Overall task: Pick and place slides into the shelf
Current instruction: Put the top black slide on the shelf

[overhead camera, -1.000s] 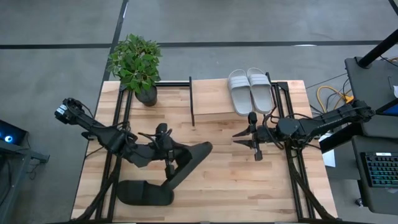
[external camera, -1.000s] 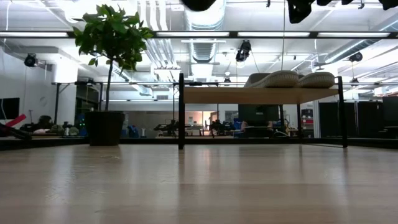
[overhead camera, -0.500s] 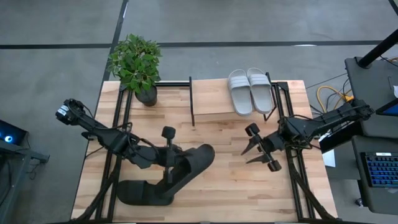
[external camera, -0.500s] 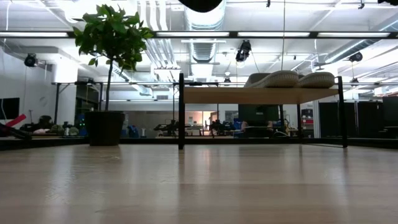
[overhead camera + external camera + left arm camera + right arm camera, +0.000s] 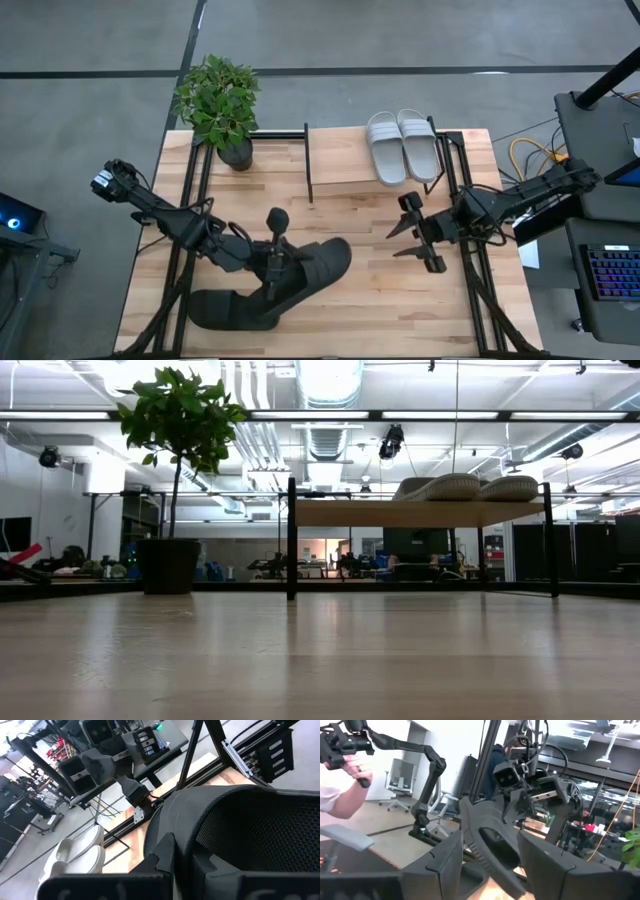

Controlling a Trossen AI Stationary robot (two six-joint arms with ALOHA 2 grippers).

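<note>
- High view: the left gripper (image 5: 272, 262) sits at lower centre of the frame, clamped on a black slide (image 5: 312, 268) that hangs tilted above the tabletop (image 5: 370, 300), lifted so it can be carried toward the shelf (image 5: 340, 160) at upper centre. The second black slide (image 5: 232, 309) lies flat at lower left, waiting its turn. The two grey-white slides (image 5: 400, 145) already rest side by side on the right part of the shelf's plank, which leaves the bare left part for the black pair. The right gripper (image 5: 412, 240) hovers at centre right with its fingers part open and nothing between them, apparently standing clear. A potted plant (image 5: 220, 105) stands at upper left, just beside the shelf.
- Low view: the shelf (image 5: 415, 512) stands at centre right with the grey-white slides (image 5: 465, 487) on top; the potted plant (image 5: 180, 470) is at left. Neither gripper shows here, so the carried slide is held well above the table.
- Left wrist view: the black slide (image 5: 240, 835) fills the right half, its strap gripped close to the camera; the grey-white slides (image 5: 75, 855) show at lower left.
- Right wrist view: two dark fingers (image 5: 445, 865) stand apart at the bottom; between them, farther off, the left arm holds the black slide (image 5: 490, 845). A person's hand (image 5: 350, 775) holding a controller shows at upper left.
</note>
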